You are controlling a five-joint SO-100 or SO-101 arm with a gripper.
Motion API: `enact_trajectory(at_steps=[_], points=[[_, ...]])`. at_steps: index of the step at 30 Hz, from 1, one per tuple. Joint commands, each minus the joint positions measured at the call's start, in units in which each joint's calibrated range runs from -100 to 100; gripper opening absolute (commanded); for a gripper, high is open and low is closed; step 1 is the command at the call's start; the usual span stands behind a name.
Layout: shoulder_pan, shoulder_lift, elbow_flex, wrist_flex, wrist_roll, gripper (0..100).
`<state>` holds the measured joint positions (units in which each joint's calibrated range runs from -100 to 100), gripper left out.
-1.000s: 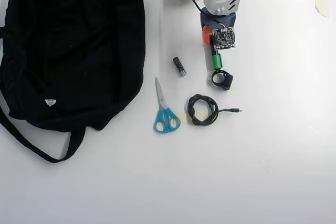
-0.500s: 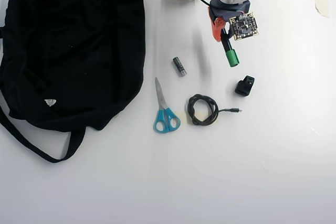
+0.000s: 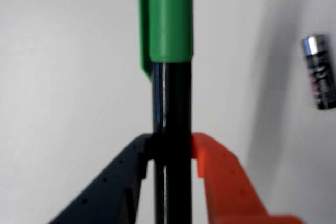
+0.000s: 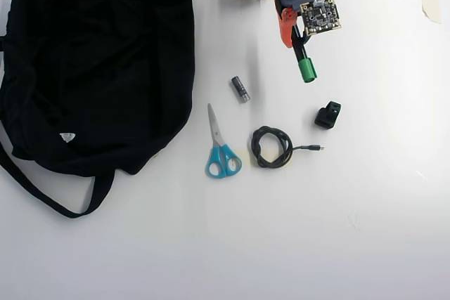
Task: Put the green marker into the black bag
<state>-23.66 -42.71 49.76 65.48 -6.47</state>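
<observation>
Clamping the green marker (image 3: 170, 103) between its jaws near the bench's far edge, the gripper (image 3: 170, 156) should carry it level leftward, releasing only above the black bag (image 4: 98, 61).

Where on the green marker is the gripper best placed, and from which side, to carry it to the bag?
Grip the black barrel just below the green cap, as the gripper does now on the green marker: fingers on opposite sides of the barrel, approach from above, across its length. The barrel is slim and straight, and the wider cap would likely stop it sliding through. The black bag lies to the left in the overhead view.
</observation>
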Motion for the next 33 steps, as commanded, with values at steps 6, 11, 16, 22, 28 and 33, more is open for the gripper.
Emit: enact_trajectory(at_steps=[6, 11, 16, 22, 28, 33], points=[[6.5, -1.4, -6.8, 2.5, 0.0, 2], [10.1, -1.4, -6.9, 1.3, -0.2, 2], [14.5, -1.4, -7.3, -0.6, -0.3, 2], [23.1, -0.3, -7.4, -6.9, 0.1, 2], [33.5, -0.3, -6.8, -7.9, -0.2, 2], [42.7, -0.2, -7.3, -7.9, 0.1, 2]])
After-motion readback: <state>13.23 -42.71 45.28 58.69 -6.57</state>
